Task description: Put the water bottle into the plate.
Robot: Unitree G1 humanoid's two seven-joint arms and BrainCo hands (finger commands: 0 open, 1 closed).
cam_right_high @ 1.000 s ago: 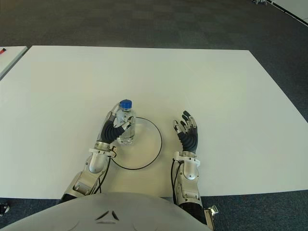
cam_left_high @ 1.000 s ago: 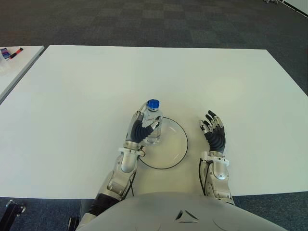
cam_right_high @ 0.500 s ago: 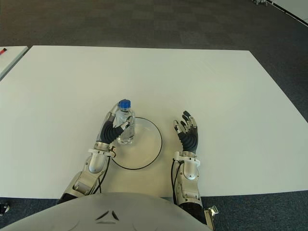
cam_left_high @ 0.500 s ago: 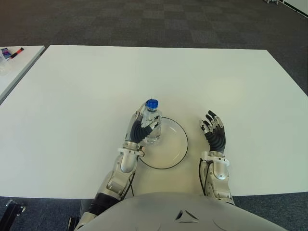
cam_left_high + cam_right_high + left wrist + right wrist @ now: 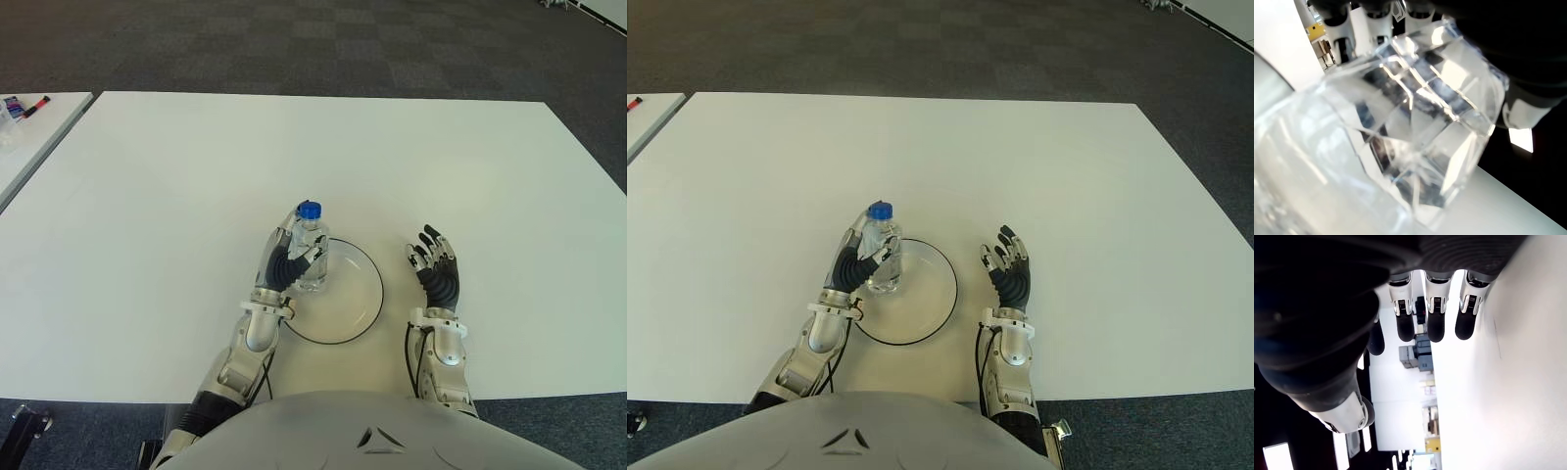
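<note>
A clear water bottle [image 5: 312, 257] with a blue cap [image 5: 310, 210] stands upright over the left rim of a clear round plate [image 5: 363, 299] with a dark edge, near the table's front. My left hand [image 5: 283, 262] is curled around the bottle from its left side. The left wrist view is filled by the bottle's faceted base [image 5: 1420, 127] held against the palm. My right hand [image 5: 435, 264] shows to the right of the plate, fingers spread and holding nothing.
The white table [image 5: 323, 157] stretches far ahead and to both sides. A second white table [image 5: 29, 127] at the far left carries small items including a red marker [image 5: 31, 104]. Dark carpet lies beyond.
The bottle and my left hand have shifted very slightly; the bottle stays upright in the grasp. The right hand has not moved.
</note>
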